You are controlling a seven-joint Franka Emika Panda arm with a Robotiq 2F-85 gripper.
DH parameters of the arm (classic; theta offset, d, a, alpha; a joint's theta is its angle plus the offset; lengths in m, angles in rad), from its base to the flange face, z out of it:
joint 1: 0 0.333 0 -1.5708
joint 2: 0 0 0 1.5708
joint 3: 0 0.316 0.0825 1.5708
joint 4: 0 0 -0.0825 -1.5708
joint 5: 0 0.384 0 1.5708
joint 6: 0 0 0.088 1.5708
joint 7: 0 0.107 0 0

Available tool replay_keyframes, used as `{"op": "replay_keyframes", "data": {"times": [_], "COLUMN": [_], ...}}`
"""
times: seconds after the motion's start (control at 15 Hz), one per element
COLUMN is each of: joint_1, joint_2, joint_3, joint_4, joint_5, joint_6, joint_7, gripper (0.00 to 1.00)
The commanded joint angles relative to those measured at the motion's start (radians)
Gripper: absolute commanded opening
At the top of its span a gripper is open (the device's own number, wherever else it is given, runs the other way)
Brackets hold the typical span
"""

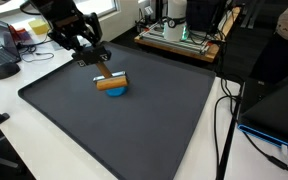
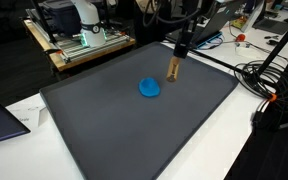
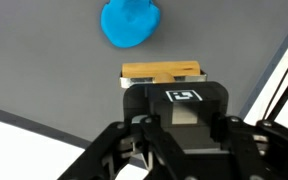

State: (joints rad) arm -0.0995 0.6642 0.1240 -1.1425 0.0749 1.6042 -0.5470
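Holding step: a wooden roller (image 2: pixel 172 68) is gripped upright by the gripper (image 2: pixel 176 54), just beside a blue disc (image 2: pixel 149 88), near one worktop edge.

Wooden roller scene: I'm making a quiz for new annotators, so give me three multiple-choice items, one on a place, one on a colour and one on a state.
1. Where does the blue disc lie?
A. On the mat, apart from the wooden roller
B. On top of the roller
C. Off the mat

2. What colour is the mat?
A. White
B. Dark grey
C. Green

3. What state is the end effector in?
A. Open above the disc
B. Open, holding nothing
C. Shut on the wooden roller

Answers: 1 A, the wrist view shows bare mat between disc and roller; 2 B, both exterior views show it dark grey; 3 C, the wrist view shows its fingers clamping the roller's handle.
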Motion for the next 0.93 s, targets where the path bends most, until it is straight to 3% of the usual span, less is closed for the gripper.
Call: {"op": "replay_keyframes", "data": {"times": [0.0, 0.47, 0.87], "joint_1": [-0.05, -0.114, -0.173], "joint_2": [-0.088, -0.158, -0.23], "joint_3": [0.004, -0.027, -0.047], "joint_4": [-0.12, -0.283, -0.46], "joint_5": [0.075, 0.141, 0.249], "joint_6": [0.065, 0.117, 0.231], "joint_7": [-0.036, -0.053, -0.105], "gripper": [0.23, 0.23, 0.23]}}
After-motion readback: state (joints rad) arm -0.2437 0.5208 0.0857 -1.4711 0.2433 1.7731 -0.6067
